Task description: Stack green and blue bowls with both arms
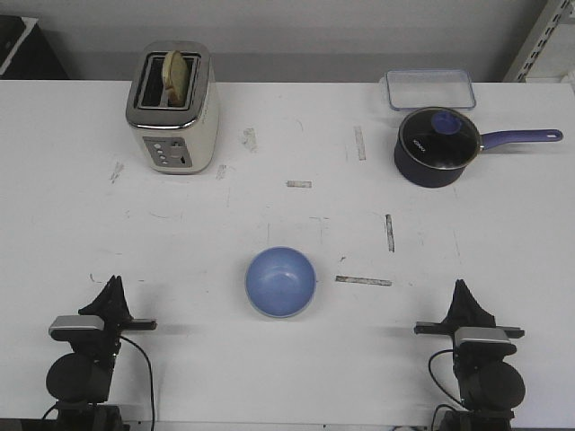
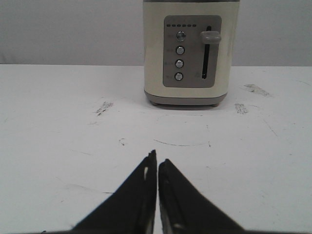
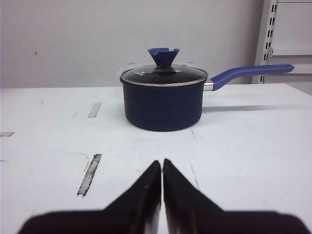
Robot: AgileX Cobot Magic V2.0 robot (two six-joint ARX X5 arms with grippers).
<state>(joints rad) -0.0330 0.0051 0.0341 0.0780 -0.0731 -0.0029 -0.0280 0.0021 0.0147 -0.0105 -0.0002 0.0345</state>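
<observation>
The blue bowl (image 1: 281,282) sits upright on the white counter (image 1: 72,233), near the middle and about midway between the two arms. Its hollow faces up, and whether a second bowl lies under or inside it cannot be told from the front view; no green bowl shows as a separate thing.

The left gripper (image 1: 111,289) rests low at the front left of the counter, well apart from the bowl, its fingers (image 2: 141,195) pressed together with only a hairline gap between them and nothing held. The right gripper (image 1: 462,292) sits likewise at the front right, well apart from the bowl on the other side, its fingers (image 3: 141,192) also drawn together on nothing. Each carries a small silver-grey block, and black cables trail behind.

Farther back on the left stands a cream toaster (image 1: 172,108) with a slice of bread (image 1: 177,76) upright in its slot; the left wrist view looks straight at its control panel. On the right at the back is a dark navy saucepan (image 1: 436,148) with a glass lid and a long purple handle pointing right, directly ahead of the right gripper. Just behind it lies a clear rectangular container (image 1: 430,89). Scuffs and short strips of tape mark the counter's surface.
</observation>
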